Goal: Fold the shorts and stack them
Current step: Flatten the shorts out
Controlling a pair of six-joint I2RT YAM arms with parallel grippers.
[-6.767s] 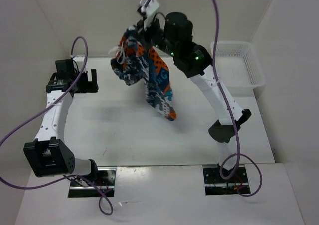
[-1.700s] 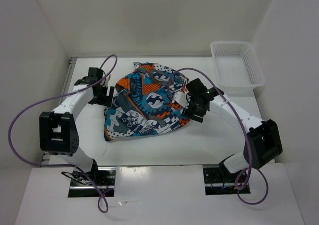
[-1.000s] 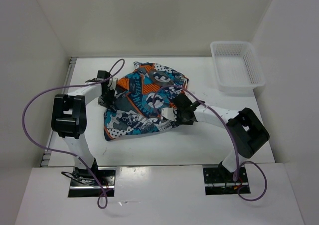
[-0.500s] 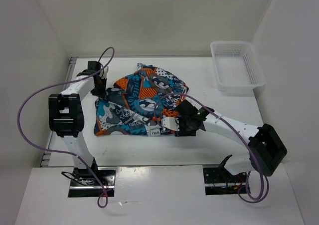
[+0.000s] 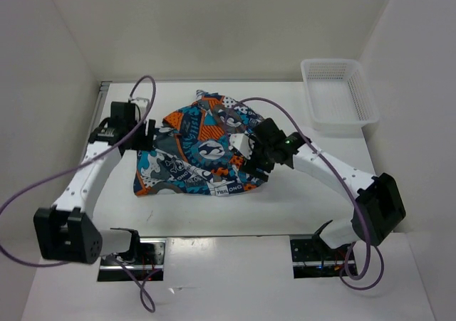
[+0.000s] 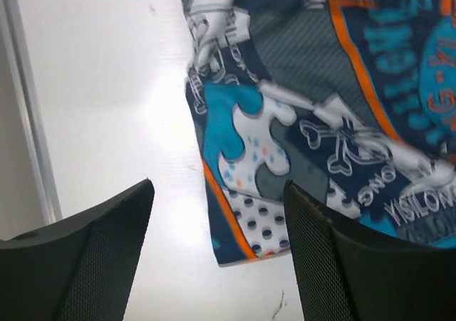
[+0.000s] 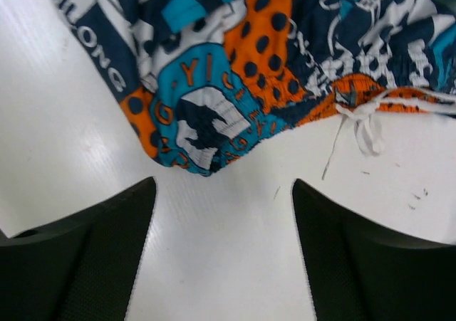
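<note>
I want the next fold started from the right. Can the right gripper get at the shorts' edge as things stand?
Probably yes: the right gripper is open, the shorts lie just ahead of its fingertips, and only bare table shows between them.

White mesh basket (image 5: 340, 126) sits at the table's (image 5: 285, 208) far right corner

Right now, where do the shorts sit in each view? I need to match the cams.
Top external: the shorts lie spread out at centre frame.
Left wrist: the shorts fill the upper right, with a hem corner low at centre.
Right wrist: the shorts run across the top, with their white drawstring at right.
Shared landmark: the white table under the fabric shows in all three.
</note>
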